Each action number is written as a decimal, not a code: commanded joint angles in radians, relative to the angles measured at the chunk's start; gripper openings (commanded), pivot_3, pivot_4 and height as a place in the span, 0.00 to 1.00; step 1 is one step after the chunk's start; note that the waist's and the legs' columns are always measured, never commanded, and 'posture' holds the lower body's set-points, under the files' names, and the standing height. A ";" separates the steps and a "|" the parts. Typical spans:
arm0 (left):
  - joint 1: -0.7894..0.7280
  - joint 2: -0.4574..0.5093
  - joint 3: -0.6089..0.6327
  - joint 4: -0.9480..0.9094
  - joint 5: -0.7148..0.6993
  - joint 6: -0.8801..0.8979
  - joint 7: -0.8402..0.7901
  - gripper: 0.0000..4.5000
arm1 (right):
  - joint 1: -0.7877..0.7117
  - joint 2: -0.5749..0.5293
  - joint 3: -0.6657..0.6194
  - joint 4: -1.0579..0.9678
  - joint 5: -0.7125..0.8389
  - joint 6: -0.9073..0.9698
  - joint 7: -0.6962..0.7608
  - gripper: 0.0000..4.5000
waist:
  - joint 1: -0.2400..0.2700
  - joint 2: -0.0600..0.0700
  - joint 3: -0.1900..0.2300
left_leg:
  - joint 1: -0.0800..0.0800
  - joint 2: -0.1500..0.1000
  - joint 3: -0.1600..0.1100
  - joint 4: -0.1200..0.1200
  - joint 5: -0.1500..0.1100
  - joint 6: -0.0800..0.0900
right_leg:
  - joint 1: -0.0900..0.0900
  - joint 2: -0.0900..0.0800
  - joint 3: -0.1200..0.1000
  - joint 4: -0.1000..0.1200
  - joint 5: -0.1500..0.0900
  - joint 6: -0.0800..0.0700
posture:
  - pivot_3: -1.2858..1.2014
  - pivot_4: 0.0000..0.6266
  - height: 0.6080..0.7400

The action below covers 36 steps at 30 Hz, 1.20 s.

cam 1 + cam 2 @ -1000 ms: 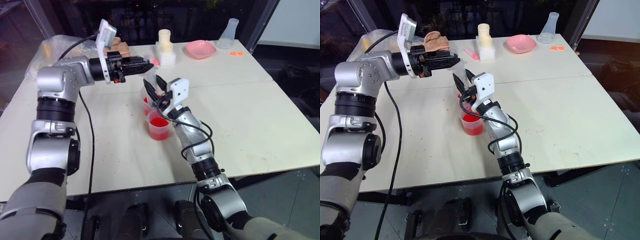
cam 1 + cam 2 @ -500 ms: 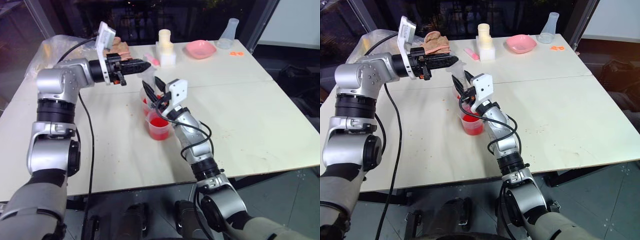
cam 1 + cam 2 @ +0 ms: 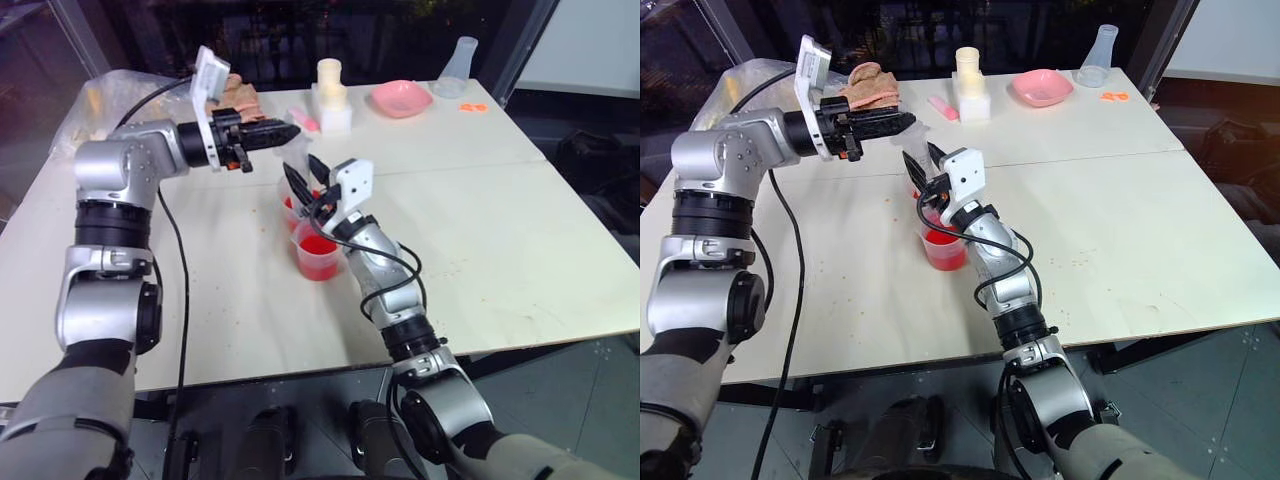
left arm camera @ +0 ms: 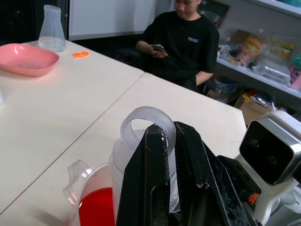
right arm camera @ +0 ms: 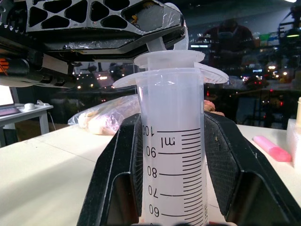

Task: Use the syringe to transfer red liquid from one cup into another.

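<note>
A: Syringe [image 5: 171, 141] position: upright, barrel pinched between the two fingers of the right claw [image 3: 307, 176], tip down in the far cup [image 3: 291, 204] of the two on the worktop [image 3: 500, 230]. How is the plunger held?

B: The left claw [image 4: 170, 141] is pressed together on the plunger's ring handle [image 4: 143, 123], reaching in level from the side. The plunger appears fully down: its flange sits right on the barrel flange, and the barrel looks clear down past the upper marks.

A: So the step in hand is the draw?

B: That is the likely reading. Red liquid [image 3: 318, 247] is visible in the near cup [image 3: 317, 253] and also in the cup around the tip. To draw well, the left arm should pull straight up along the barrel axis, slowly, while the right claw holds the barrel fixed.

A: Risks?

B: Three. A sideways pull could tilt the barrel and tip the cup. A fast pull could take in air if the tip leaves the liquid. The ring is thin plastic, so the grip could slip; the lift should be steady, without jerks.
</note>
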State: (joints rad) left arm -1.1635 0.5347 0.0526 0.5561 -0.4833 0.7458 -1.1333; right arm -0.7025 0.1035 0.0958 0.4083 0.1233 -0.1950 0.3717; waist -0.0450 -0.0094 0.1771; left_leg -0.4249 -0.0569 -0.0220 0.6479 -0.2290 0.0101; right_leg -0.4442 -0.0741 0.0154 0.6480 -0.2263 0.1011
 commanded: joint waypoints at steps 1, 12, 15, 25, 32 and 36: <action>-0.058 0.004 0.027 0.004 0.004 -0.042 0.007 0.00 | -0.040 0.028 0.009 0.031 0.002 -0.038 0.009 0.29 | 0.000 0.000 0.000 | 0.000 0.000 0.000 0.000 0.000 0.000 | 0.000 0.000 0.000 0.000 0.000 0.000 | 0.52 0.24 1.00; -0.105 0.006 0.041 0.035 0.016 -0.070 0.013 0.00 | -0.130 0.039 -0.021 0.247 -0.001 -0.134 0.035 0.29 | -0.001 0.000 0.000 | 0.000 0.000 0.000 0.000 0.000 0.000 | 0.000 0.000 0.000 0.000 0.000 0.000 | 0.52 0.24 1.00; -0.112 0.004 0.047 0.032 0.016 -0.071 0.017 0.00 | -0.136 0.035 -0.031 0.277 0.000 -0.147 0.042 0.29 | -0.001 0.000 0.000 | 0.000 0.000 0.000 0.000 0.000 0.000 | 0.000 0.000 0.000 0.000 0.000 0.000 | 0.52 0.24 1.00; -0.118 0.002 0.055 0.018 0.008 -0.067 0.023 0.00 | -0.159 0.022 -0.049 0.353 -0.013 -0.188 0.041 0.29 | -0.003 0.000 0.000 | 0.000 0.000 0.000 0.000 0.000 0.000 | 0.000 0.000 0.000 0.000 0.000 0.000 | 0.52 0.24 1.00; -0.128 0.005 0.061 0.014 0.002 -0.065 0.023 0.00 | -0.176 0.009 -0.061 0.388 -0.012 -0.205 0.042 0.29 | -0.002 0.000 0.000 | 0.000 0.000 -0.001 0.000 0.000 -0.001 | 0.000 0.000 0.000 0.000 0.000 0.000 | 0.52 0.24 1.00; -0.137 0.005 0.066 0.013 -0.002 -0.065 0.023 0.00 | -0.175 0.007 -0.060 0.397 -0.013 -0.213 0.042 0.29 | -0.002 0.000 0.000 | 0.000 0.000 -0.001 0.000 0.000 -0.001 | 0.000 0.000 0.000 0.001 0.000 0.000 | 0.52 0.24 1.00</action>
State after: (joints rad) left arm -1.2188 0.5297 0.0630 0.6263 -0.4451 0.7077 -1.0990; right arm -0.8842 0.1101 0.0317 0.7696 0.1249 -0.4239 0.4126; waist -0.0472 -0.0094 0.1770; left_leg -0.4246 -0.0567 -0.0226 0.6477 -0.2286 0.0094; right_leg -0.4442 -0.0737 0.0154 0.6485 -0.2263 0.1011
